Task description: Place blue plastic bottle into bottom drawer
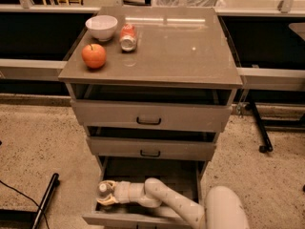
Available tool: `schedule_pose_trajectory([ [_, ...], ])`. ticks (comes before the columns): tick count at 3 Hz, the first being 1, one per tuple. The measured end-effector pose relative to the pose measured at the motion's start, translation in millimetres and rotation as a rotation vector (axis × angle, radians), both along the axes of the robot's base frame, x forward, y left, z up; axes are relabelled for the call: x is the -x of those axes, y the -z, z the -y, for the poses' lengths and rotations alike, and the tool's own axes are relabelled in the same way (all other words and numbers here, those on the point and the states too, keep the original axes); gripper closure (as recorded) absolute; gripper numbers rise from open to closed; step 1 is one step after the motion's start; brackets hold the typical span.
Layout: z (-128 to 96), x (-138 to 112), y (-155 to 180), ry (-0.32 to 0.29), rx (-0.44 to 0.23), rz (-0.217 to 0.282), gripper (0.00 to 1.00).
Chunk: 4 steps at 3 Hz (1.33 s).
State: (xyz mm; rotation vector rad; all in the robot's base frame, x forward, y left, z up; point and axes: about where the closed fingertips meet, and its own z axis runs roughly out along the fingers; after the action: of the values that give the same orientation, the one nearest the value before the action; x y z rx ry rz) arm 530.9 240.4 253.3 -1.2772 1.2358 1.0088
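The cabinet [181, 46] is viewed from high in front, steeply downward, at close range. The gripper [106, 194] is seen low-left, inside the bottom drawer [186, 173].

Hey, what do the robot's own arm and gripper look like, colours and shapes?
The arm is off-white, built of smooth, rounded tubular segments that swell into a bulbous joint near the picture's bottom edge. No cables or markings show on it. The gripper, at the left end of the open bottom drawer, is pale cream-yellow behind a whitish ribbed wrist collar.
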Motion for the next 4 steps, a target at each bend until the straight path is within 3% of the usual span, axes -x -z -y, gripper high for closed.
schedule_pose_trajectory([
  [1,8.5,-17.2,39.3,0.070,-0.034,-0.085,0.82],
  [4,8.3,-17.1,34.8,0.070,-0.034,-0.085,0.12],
])
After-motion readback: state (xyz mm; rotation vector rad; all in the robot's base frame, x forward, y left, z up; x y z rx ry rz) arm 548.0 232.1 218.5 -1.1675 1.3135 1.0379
